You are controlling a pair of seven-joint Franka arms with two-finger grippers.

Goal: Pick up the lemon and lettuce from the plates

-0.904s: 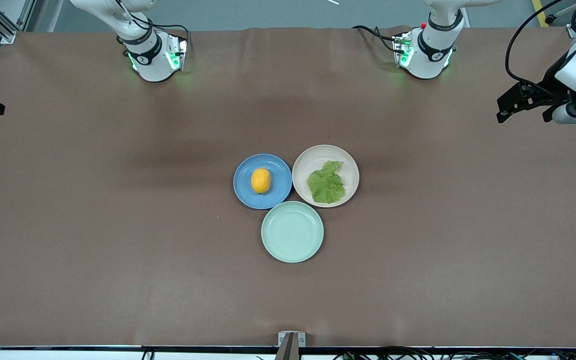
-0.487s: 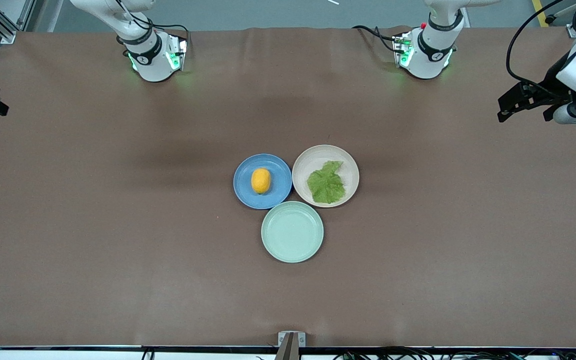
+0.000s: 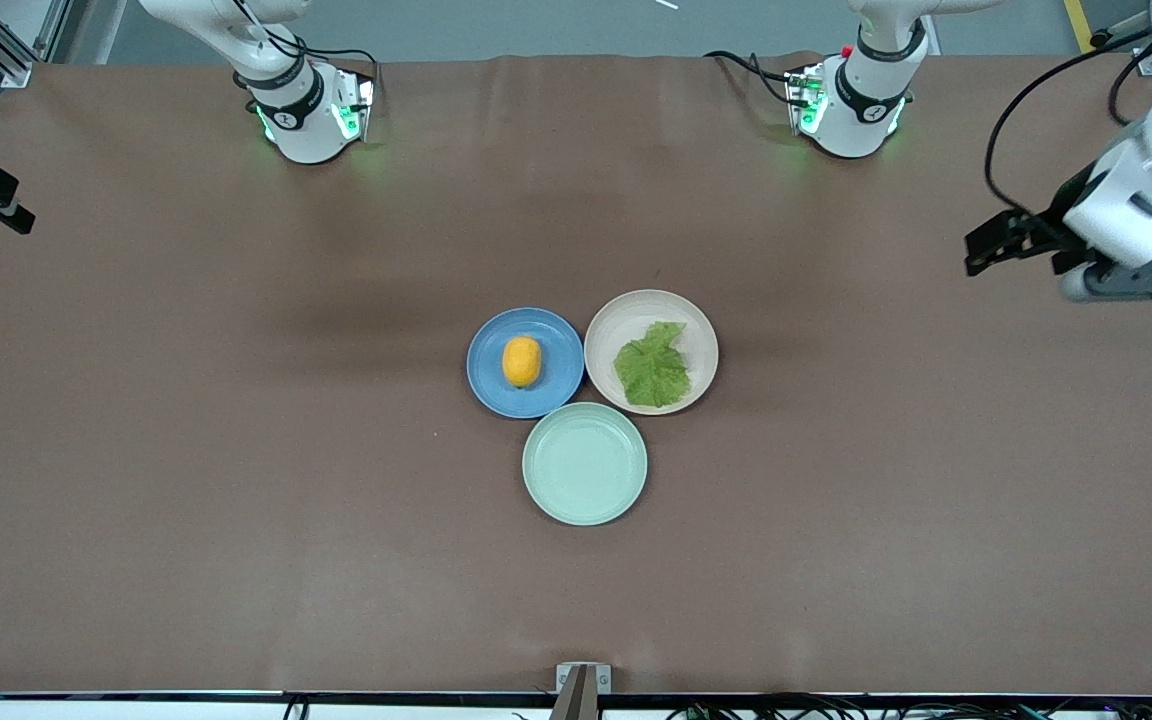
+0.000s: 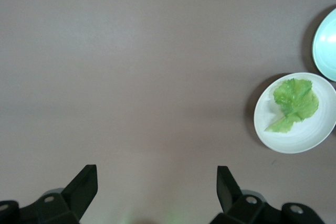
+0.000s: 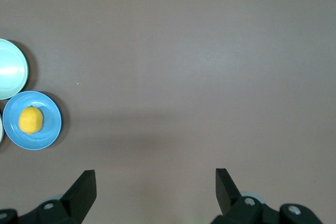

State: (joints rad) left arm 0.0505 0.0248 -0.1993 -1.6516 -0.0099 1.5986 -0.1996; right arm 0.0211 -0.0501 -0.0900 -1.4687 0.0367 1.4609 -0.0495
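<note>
The lemon [image 3: 522, 361] lies on the blue plate [image 3: 562, 365] at mid-table. The lettuce [image 3: 652, 367] lies flat on the beige-pink plate [image 3: 636, 308] beside it, toward the left arm's end. My left gripper [image 3: 1014, 258] is open and empty, up over bare table at the left arm's end. In the left wrist view its open gripper [image 4: 157, 179] is well apart from the lettuce [image 4: 294, 100]. My right gripper [image 5: 155, 182] is open and empty over bare table, well apart from the lemon [image 5: 30, 119]. In the front view only one of its fingers [image 3: 6, 205] shows at the edge.
An empty mint-green plate [image 3: 585, 464] touches both plates, nearer to the front camera. The brown cloth [image 3: 236, 450] covers the whole table. The two arm bases [image 3: 306, 110] stand along the table's edge farthest from the front camera.
My left gripper has moved inward toward the plates. My right gripper has edged slightly inward too. The lemon, lettuce and plates have not moved.
</note>
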